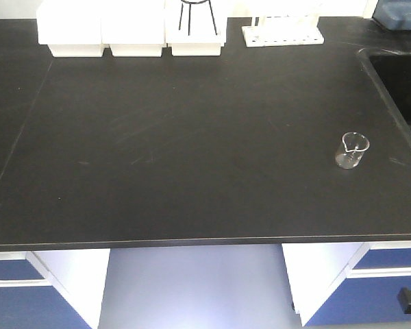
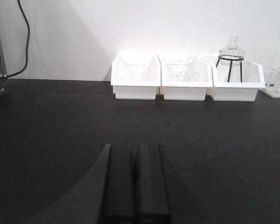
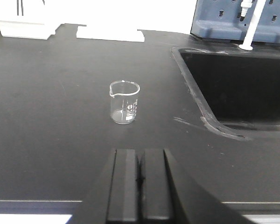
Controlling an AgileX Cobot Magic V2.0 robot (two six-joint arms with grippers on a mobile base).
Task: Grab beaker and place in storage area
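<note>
Plainly empty, the beaker point(image 3: 124, 102) stands upright near the sink point(image 3: 233, 79), with left hand point(image 2: 135, 148) and right hand point(image 3: 140, 151) both closed

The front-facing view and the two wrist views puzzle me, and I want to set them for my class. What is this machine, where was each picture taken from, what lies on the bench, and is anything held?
It is a robot with two arms, each ending in a hand. The front-facing view looks down on a black benchtop from its front edge; only a small black part of the right arm shows there. Each wrist view looks forward along one hand. The left hand faces three white tubs standing by the wall. The right hand faces a small clear beaker, which stands upright on the bench beside a sink. Both hands are shut, with their fingers pressed together, and they hold nothing. The beaker stands apart from them, untouched.
</note>
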